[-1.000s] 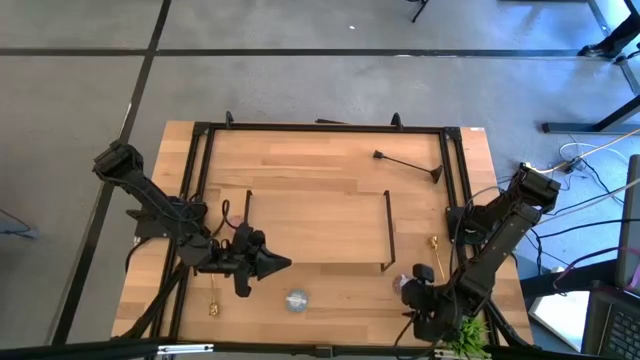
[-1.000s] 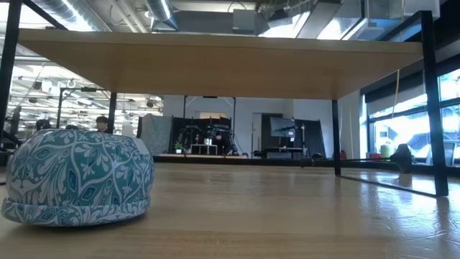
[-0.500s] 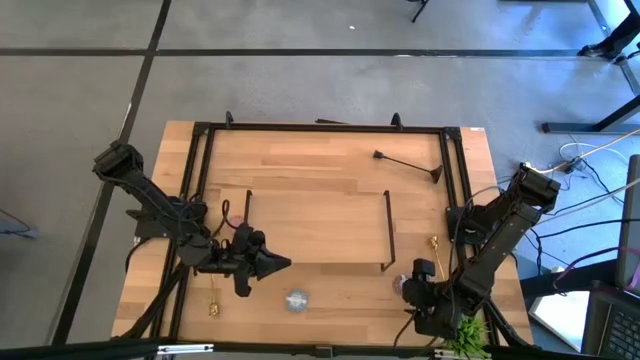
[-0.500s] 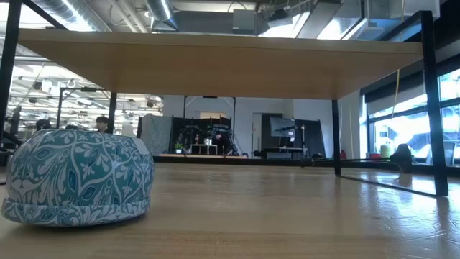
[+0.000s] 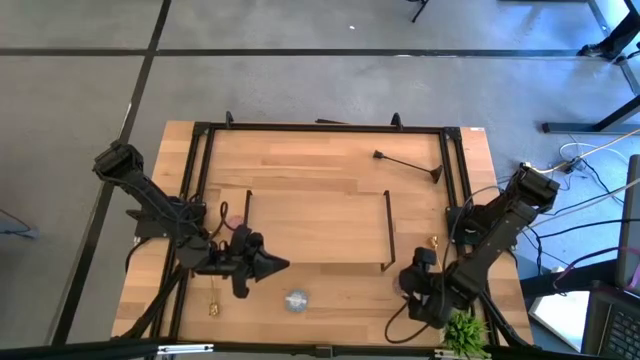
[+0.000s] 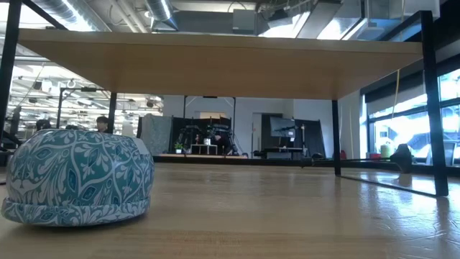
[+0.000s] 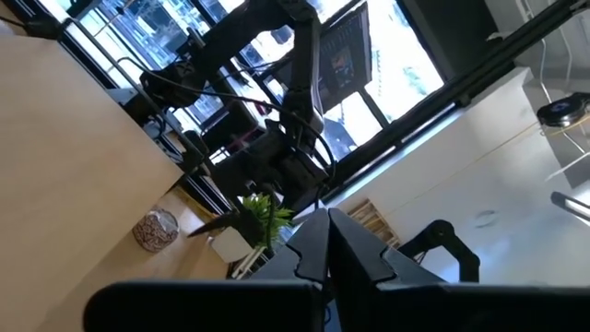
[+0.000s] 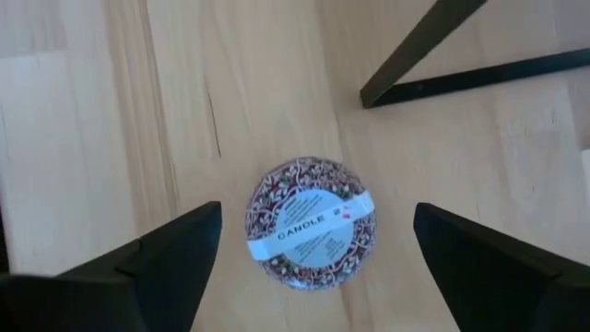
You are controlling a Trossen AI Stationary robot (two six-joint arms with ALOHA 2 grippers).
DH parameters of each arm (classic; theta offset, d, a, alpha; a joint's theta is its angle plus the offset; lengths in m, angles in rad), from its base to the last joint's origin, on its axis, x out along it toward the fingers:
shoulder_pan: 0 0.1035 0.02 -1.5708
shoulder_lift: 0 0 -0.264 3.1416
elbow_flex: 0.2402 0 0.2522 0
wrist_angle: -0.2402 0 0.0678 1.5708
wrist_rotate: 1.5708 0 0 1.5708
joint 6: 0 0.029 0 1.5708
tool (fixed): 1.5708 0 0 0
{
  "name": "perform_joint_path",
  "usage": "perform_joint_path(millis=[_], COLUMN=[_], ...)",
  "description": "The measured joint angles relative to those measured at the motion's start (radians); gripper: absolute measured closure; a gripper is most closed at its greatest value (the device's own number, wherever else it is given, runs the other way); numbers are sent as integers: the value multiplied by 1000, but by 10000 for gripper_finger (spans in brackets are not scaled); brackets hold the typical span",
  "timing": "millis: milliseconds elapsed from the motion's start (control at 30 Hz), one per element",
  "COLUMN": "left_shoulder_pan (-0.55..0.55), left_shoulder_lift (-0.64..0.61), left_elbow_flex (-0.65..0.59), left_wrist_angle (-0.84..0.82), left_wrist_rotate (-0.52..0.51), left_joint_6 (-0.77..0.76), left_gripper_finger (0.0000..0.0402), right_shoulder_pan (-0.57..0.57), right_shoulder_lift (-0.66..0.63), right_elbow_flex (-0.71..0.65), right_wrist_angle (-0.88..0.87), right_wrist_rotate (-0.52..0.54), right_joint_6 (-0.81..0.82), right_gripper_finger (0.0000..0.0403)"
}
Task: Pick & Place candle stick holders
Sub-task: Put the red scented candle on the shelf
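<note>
Directly beneath our right claw [image 8: 310, 235] sat a small squat round candle holder [image 8: 310, 224], resting on the worktop [image 8: 111, 138] with a paper band reading CANDLE across it. We held the fingers spread wide, one on each side of the holder and clear of it, so nothing was gripped yet. Just past the claw ran a black rail foot of the wooden board [image 5: 318, 227].

Our left claw [image 5: 281, 265] hung beside the near left corner of that board, fingers pressed together and carrying nothing. Near it, toward the front edge, lay the pale blue round holder [image 5: 297, 299], and farther off on its other side a slim gold holder [image 5: 213, 300] lay flat. A pink round [image 5: 235, 210] showed close behind the left arm. Well beyond both claws, at the back of the worktop, the black holder [image 5: 410, 166] lay on its side. A second gold one [image 5: 435, 242] lay flat just behind the right arm.

We judged the job barely begun: the board looked bare, every holder we could find was off it, and the first pick was only lined up. Closing on the round holder and lifting it came next, we thought.
</note>
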Motion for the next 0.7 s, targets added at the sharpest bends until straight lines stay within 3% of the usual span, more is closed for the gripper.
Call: perform_joint_path(millis=[700], left_shoulder_pan=[-22], left_shoulder_lift=[0], left_elbow_flex=[0], left_wrist_angle=[1], left_wrist_rotate=[-28], left_joint_6=[4], left_gripper_finger=[398], right_shoulder_pan=[-11], right_shoulder_lift=[2], right_elbow_flex=[-94], right_wrist_angle=[129], right_wrist_rotate=[-47], right_joint_6=[21], right_gripper_finger=[40])
